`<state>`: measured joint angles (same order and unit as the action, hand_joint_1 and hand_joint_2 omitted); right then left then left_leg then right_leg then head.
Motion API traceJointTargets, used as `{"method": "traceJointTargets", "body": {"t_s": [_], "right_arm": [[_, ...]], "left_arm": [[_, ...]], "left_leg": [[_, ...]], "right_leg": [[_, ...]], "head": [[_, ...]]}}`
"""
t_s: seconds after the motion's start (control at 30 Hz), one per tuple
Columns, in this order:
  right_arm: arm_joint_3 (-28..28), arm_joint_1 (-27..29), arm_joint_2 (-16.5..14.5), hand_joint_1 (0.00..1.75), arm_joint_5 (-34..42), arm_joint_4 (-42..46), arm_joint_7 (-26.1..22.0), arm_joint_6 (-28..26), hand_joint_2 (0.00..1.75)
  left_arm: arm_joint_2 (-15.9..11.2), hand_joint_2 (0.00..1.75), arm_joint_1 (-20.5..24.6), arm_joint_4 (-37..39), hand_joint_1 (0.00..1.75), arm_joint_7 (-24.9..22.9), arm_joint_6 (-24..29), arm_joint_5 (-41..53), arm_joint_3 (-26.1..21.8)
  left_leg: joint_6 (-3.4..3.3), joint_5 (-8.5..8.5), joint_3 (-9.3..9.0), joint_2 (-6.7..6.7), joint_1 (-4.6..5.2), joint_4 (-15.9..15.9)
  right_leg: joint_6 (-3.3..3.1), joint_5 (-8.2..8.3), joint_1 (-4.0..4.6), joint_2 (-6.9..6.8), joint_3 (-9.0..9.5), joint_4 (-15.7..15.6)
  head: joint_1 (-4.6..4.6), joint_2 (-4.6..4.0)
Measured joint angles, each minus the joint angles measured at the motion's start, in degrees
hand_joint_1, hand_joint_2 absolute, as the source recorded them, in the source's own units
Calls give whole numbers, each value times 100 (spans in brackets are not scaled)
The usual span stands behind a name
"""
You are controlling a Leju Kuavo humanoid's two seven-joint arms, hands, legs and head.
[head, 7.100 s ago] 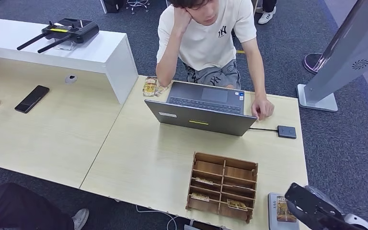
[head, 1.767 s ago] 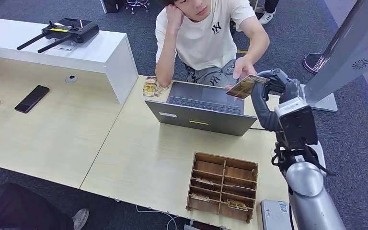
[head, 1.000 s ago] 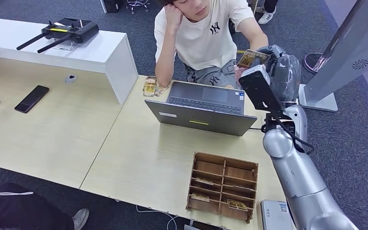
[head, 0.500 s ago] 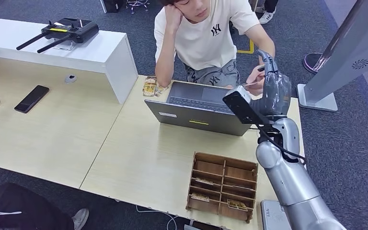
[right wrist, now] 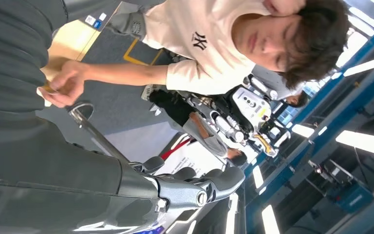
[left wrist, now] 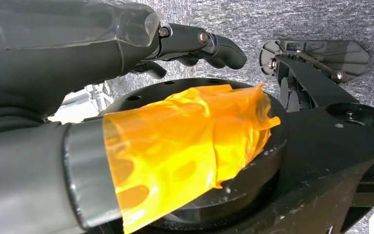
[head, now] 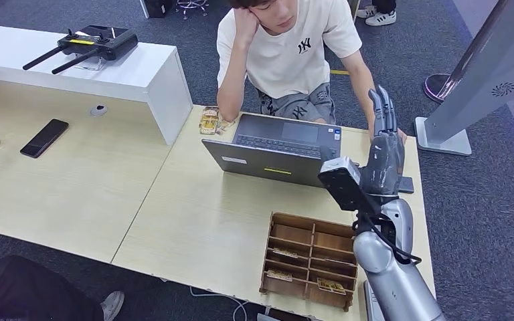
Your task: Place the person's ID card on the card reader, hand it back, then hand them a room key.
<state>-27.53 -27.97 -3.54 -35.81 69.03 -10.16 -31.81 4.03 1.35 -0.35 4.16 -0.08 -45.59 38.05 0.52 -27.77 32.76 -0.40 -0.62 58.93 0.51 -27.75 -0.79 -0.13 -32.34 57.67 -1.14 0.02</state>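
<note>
My right hand [head: 383, 142] stands raised over the table's far right edge, fingers straight up and apart, with nothing in it. Its dark fingers [right wrist: 199, 187] show in the right wrist view. Just behind it the person's hand [right wrist: 61, 84] pinches a small yellowish card [right wrist: 44, 90]. The wooden key rack [head: 311, 259] sits at the front of the table with key cards [head: 331, 285] in its front slots. A sliver of the grey card reader [head: 366, 301] peeks out beside my right arm. My left hand [left wrist: 126, 44] hangs low, holding nothing.
An open laptop [head: 278, 150] stands between the seated person [head: 288, 53] and the rack. A black phone [head: 44, 138] lies on the left table, and a controller [head: 94, 43] rests on the white shelf. A grey kiosk stand [head: 482, 73] rises at the right.
My right hand let go of the ID card and the person took it. The arm drew back toward me, fingers now spread upward.
</note>
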Motion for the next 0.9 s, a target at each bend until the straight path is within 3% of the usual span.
{"method": "traceJointTargets", "body": {"t_s": [0.5, 0.77, 0.9], "right_arm": [[75, 1377, 2, 0, 651, 1563, -286, -93, 175], [177, 2130, 78, 0, 2375, 2243, -280, 897, 175], [207, 2392, 143, 0, 3146, 2474, -336, 1266, 0]], "left_arm": [[99, 0, -105, 0, 0, 94, 96, -50, 0], [143, 0, -126, 0, 0, 124, 145, -303, -14], [164, 0, -131, 0, 0, 124, 149, -404, -61]], "left_leg": [[0, -2, 0, 1, 0, 0], [0, -3, 2, 0, 0, 0], [-1, -4, 3, 1, 1, 0]], "right_leg": [[0, 0, 0, 0, -1, -2], [0, -1, 0, 0, -1, -2], [0, -1, -1, 1, -2, -3]], "head": [[-1, 0], [-2, 0], [-1, 0]]}}
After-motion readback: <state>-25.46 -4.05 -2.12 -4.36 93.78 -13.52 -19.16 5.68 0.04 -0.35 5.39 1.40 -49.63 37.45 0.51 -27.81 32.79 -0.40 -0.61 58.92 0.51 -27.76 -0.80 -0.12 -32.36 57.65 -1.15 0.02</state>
